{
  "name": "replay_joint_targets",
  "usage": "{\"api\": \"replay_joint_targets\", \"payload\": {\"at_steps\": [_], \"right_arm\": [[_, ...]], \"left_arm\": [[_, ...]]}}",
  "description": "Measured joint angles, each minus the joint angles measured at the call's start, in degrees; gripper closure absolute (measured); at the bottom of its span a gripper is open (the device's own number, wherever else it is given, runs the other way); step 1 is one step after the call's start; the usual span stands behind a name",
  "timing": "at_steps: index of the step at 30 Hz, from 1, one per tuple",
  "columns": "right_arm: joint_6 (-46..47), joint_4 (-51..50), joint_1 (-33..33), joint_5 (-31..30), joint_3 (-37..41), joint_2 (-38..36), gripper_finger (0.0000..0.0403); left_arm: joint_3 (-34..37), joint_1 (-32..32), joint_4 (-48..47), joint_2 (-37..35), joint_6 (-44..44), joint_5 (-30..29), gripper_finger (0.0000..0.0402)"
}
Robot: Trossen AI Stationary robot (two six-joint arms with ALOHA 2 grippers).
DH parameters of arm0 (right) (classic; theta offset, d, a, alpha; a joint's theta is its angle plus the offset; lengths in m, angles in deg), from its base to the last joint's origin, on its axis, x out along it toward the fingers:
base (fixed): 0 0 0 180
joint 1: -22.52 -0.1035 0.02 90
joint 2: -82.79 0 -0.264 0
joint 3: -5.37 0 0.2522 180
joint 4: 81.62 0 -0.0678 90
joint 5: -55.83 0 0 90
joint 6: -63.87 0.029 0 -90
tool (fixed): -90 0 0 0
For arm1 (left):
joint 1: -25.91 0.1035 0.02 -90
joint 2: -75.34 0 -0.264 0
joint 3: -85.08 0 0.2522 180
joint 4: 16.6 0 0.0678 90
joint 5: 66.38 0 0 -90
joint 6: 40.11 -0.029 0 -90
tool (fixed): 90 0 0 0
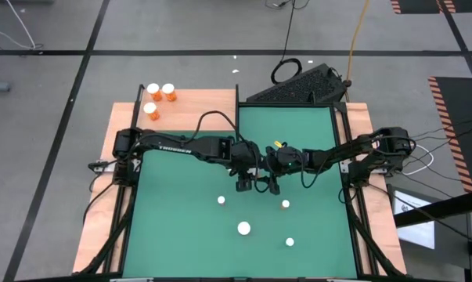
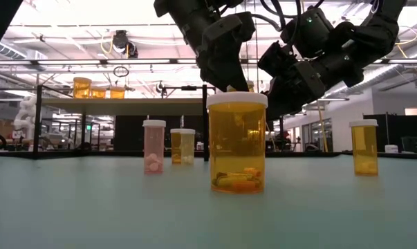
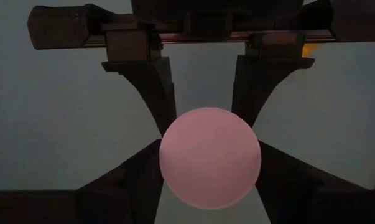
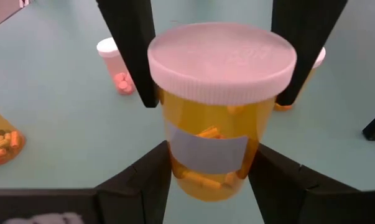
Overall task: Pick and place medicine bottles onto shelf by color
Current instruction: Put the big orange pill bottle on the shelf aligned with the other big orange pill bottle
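Gripping an orange bottle (image 4: 221,112) upright between its fingers, the right gripper (image 1: 273,183) is hovering mid-mat, while the left gripper (image 1: 244,182), fingers part shut, is holding the same bottle by its white cap (image 3: 210,157), with the shelf (image 1: 196,110) lying well beyond both, nearer the left arm.

Three medicine bottles (image 1: 159,98) stand clustered on the shelf (image 1: 196,110), which sits at the far left corner of the green mat (image 1: 181,235). Four more bottles stand on the mat near its middle: one (image 1: 221,200) left, one (image 1: 286,204) right, one (image 1: 243,229) nearer the front, one (image 1: 290,242) right of that. Both grippers, left (image 1: 244,185) and right (image 1: 272,186), hang side by side over the mat's middle, behind those four bottles.
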Motion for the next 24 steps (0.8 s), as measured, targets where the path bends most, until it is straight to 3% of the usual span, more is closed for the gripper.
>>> {"api": "replay_joint_targets", "payload": {"at_steps": [6, 14, 24], "right_arm": [[0.02, 0.00, 0.00, 0.02, 0.00, 0.00, 0.0218], [0.02, 0.00, -0.34, -0.16, 0.00, 0.00, 0.0211], [2.60, -1.27, -1.20, -3.18, 0.00, -0.04, 0.0069]], "left_arm": [[0.00, 0.00, 0.00, 0.00, -0.05, -0.01, 0.0193], [0.00, 0.00, 0.00, 0.00, -0.07, 0.01, 0.0181], [0.04, -0.04, -2.26, -1.16, -0.34, -0.09, 0.0183]]}}
